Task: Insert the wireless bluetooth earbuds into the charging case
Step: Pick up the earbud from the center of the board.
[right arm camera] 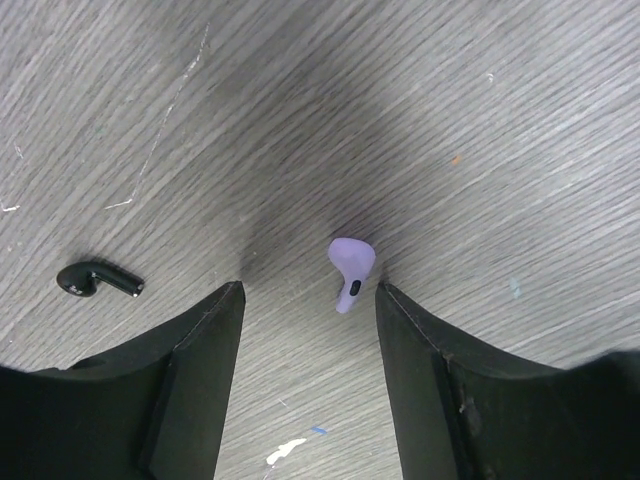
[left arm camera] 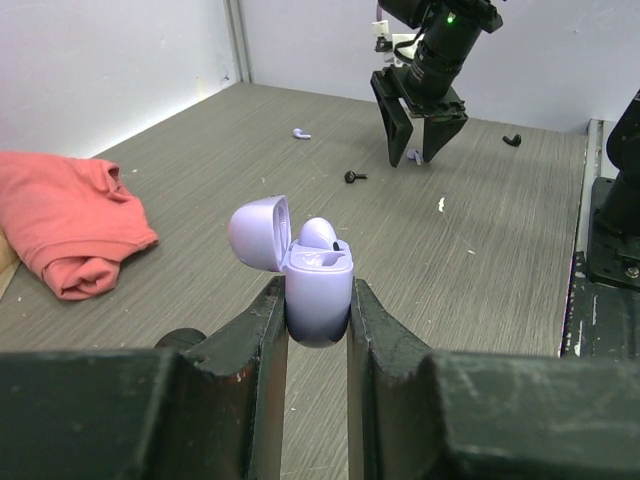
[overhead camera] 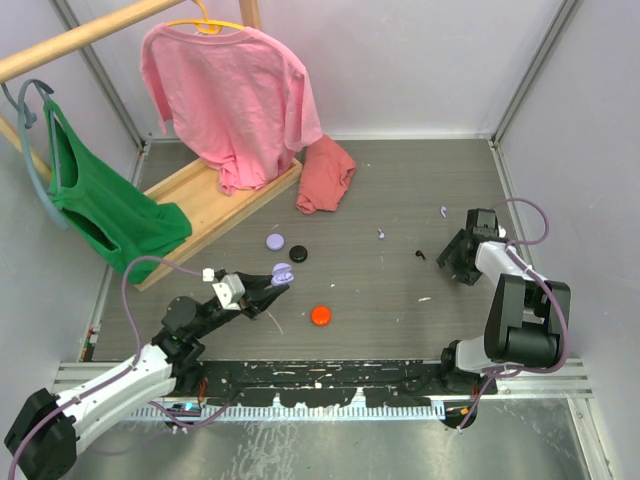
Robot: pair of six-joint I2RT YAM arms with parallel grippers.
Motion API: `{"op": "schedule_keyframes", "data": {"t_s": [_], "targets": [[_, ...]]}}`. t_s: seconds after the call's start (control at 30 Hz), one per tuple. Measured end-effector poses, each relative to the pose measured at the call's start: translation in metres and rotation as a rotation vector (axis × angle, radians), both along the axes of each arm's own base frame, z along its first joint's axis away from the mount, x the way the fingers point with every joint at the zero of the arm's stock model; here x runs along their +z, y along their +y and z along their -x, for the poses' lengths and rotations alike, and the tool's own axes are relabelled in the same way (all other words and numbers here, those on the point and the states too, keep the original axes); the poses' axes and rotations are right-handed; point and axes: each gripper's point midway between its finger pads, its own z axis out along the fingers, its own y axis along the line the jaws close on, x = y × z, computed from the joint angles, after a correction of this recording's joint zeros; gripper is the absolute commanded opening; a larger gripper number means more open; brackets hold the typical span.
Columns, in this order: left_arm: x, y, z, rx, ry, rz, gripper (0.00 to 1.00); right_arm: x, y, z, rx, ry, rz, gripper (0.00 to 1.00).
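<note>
— Left jaws?
— Pinching the lavender charging case point(left arm camera: 318, 300), lid flipped open toward 9 o'clock, one seated earbud point(left arm camera: 320, 235) poking up inside
— Right jaws?
— Spread, either side of a loose lavender earbud point(right arm camera: 350, 272) lying on the tabletop point(right arm camera: 470, 110); black earbud point(right arm camera: 98, 281) at its 9 o'clock, well apart

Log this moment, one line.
left gripper: shut on lavender case, lid open, seated earbud inside | right gripper: open over loose lavender earbud | black earbud: loose nearby
</note>
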Motion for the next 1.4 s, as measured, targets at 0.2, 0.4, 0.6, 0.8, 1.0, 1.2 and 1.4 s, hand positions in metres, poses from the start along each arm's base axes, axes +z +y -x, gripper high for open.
{"op": "schedule_keyframes", "data": {"t_s": [0.2,0.4,0.6,0.8,1.0,1.2,1.4], "targets": [[0.0,0.0,0.0,-0.001,0.001,-0.002,0.01,-0.001,-0.007,0.006,-0.013,0.028,0.04,0.54],[-0.002,0.0,0.0,-0.002,0.004,-0.005,0.01,-0.004,-0.017,0.006,-0.02,0.064,0.088,0.46],[-0.002,0.0,0.0,-0.002,0.006,-0.007,0.01,-0.004,-0.019,0.002,-0.013,0.075,0.094,0.44],[-0.002,0.0,0.0,-0.002,0.005,-0.006,0.01,-0.004,-0.02,0.0,-0.01,0.078,0.098,0.41],[0.0,0.0,0.001,-0.004,0.0,-0.001,0.01,-0.004,-0.021,-0.004,-0.008,0.078,0.101,0.31],[-0.001,0.0,0.002,-0.009,0.001,-0.004,0.01,-0.003,-0.019,-0.006,0.001,0.072,0.103,0.23],[-0.001,0.0,0.002,-0.009,0.0,-0.003,0.01,-0.001,-0.008,-0.008,0.045,0.067,0.118,0.19]]}}
